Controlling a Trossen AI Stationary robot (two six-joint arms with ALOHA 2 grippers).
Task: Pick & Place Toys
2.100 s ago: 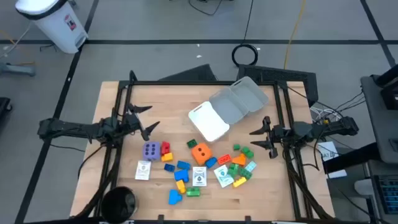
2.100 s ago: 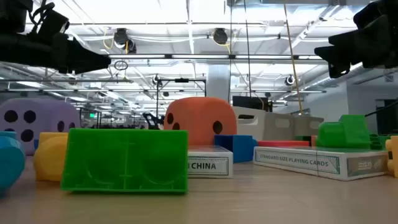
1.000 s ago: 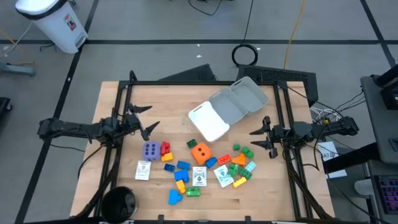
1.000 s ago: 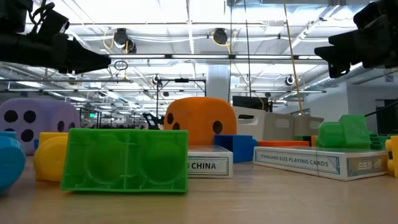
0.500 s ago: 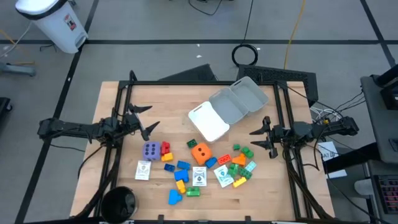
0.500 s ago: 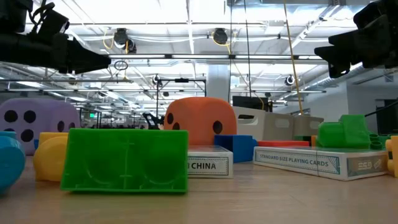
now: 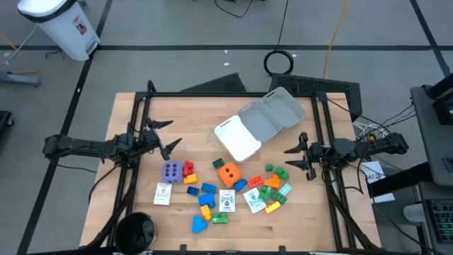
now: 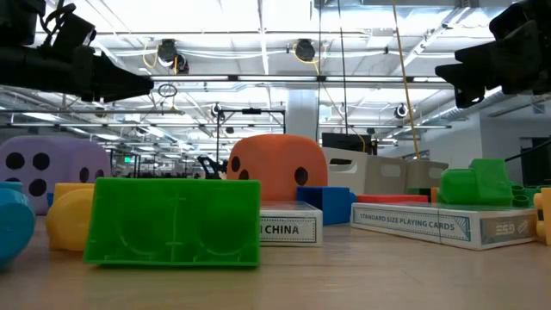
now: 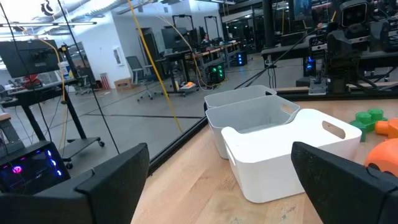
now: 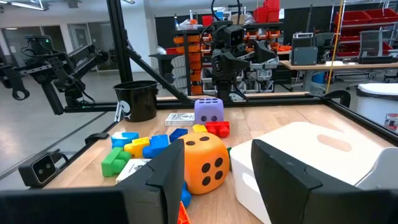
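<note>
Wooden tabletop (image 7: 191, 120) holds the toys in a loose band along its near half: the purple die (image 7: 171, 170) at the left end, the orange die (image 7: 228, 172) mid-table beside the white tray (image 7: 238, 139), and a green brick (image 8: 173, 220) lying long-side across the low view. Both arms wait apart from the toys (left gripper (image 7: 161, 135) spread wide and right gripper (image 7: 297, 157) part open, both empty). Bricks at the right cluster (image 7: 272, 188) overlap, hard to separate.

One camera looks straight down on the whole desk (image 7: 191, 120); another sits at desk height, close behind a green brick (image 8: 172, 220). Both wrist cameras face inward, sharing the white tray (image 9: 286, 149).
</note>
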